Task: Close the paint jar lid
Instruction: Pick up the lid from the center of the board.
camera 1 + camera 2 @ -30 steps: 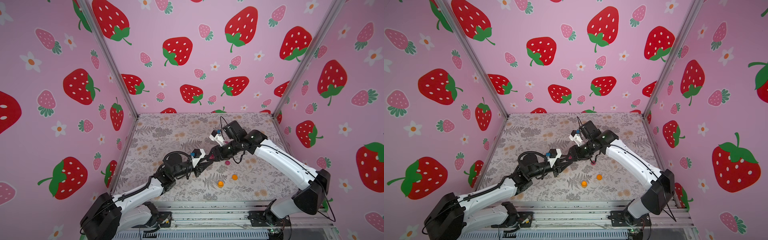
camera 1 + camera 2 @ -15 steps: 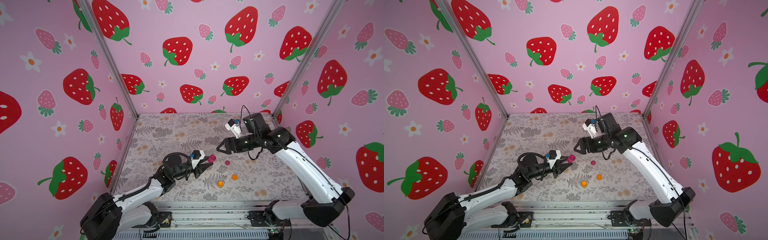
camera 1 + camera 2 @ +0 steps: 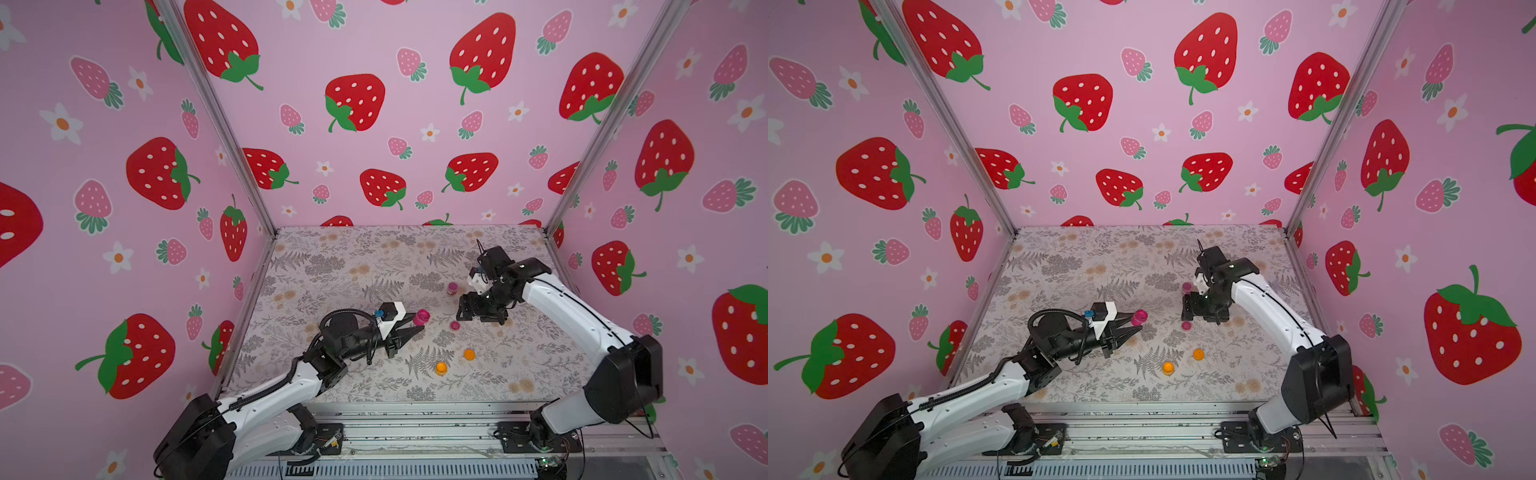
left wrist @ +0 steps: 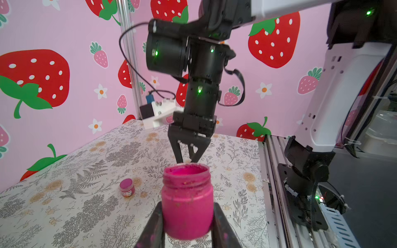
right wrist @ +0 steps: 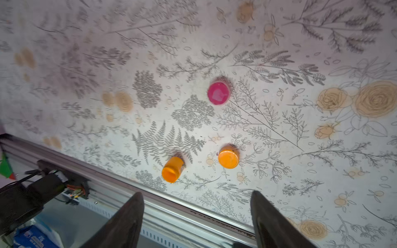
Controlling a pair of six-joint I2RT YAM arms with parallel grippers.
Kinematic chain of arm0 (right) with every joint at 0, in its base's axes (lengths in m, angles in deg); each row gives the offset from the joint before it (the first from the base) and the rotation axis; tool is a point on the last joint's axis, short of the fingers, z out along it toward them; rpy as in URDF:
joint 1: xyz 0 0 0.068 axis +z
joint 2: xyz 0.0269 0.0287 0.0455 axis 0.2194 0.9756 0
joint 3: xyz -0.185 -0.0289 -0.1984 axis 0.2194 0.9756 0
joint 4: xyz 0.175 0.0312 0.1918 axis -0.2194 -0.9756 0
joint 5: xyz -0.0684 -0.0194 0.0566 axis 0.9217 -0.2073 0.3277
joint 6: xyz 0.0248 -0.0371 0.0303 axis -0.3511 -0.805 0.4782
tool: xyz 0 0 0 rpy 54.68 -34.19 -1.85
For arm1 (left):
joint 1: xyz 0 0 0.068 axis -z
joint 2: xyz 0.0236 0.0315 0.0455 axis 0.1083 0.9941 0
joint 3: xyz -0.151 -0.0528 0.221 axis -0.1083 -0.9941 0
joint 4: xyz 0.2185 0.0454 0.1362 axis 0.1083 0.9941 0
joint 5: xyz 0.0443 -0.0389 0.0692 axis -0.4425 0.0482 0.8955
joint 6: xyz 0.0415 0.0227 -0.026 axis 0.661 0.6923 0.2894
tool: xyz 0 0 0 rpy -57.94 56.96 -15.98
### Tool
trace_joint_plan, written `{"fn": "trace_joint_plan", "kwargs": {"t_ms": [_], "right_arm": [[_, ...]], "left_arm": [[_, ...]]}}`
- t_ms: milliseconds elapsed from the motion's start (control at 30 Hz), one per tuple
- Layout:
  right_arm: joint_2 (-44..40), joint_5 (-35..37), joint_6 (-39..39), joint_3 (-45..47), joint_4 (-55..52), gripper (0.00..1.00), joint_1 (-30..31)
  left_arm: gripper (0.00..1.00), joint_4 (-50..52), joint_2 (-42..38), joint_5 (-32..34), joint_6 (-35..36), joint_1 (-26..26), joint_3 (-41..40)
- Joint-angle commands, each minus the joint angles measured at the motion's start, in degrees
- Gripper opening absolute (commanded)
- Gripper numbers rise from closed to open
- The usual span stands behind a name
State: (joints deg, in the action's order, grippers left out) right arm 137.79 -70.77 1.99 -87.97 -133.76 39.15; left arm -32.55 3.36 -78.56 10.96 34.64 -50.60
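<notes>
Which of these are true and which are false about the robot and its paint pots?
1. The left claw holds a pink jar. True.
2. That jar has its lid on. False: its top is open.
3. The right claw is open and empty. True.
4. The pink lid sits in the right claw. False: it lies on the table.
5. An orange jar is on the table. True.

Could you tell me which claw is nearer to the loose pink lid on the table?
Right. The right claw hangs open close above the pink lid; the left claw, shut on the open pink jar, sits farther away to its side.
</notes>
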Motion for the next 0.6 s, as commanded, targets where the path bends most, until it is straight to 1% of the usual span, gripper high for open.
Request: {"fn": "trace_joint_plan", "kwargs": {"t_ms": [0, 67, 133, 267, 300, 433, 567], "right_arm": [[3.02, 5.95, -1.3, 0.35, 1.56, 0.75, 0.83], [5.91, 7.25, -1.57, 0.35, 2.71, 0.74, 1.41], [9.33, 9.71, -1.76, -0.28, 2.94, 0.7, 2.05], [13.98, 11.63, -1.53, -0.83, 4.53, 0.66, 3.6], [15.11, 11.75, -1.41, -1.21, 4.73, 0.64, 3.81], [18.48, 14.05, -1.14, -2.43, 5.07, 0.59, 4.46], [20.16, 16.5, -0.93, -3.34, 5.11, 0.56, 4.55]], "left_arm": [[0.27, -2.26, -1.39, -0.33, 0.76, -0.13, -0.62], [0.26, -1.93, -1.56, -0.45, 0.97, -0.11, -0.68], [0.26, -1.99, -1.73, -0.44, 0.81, -0.15, -0.75], [0.26, -1.79, -2.36, -0.41, 0.73, -0.12, -0.98], [0.26, -1.74, -2.46, -0.28, 0.71, -0.19, -0.98], [0.26, -1.54, -2.52, -0.23, 0.73, -0.21, -1.03], [0.26, -1.57, -2.66, -0.08, 0.55, -0.27, -1.15]]}}
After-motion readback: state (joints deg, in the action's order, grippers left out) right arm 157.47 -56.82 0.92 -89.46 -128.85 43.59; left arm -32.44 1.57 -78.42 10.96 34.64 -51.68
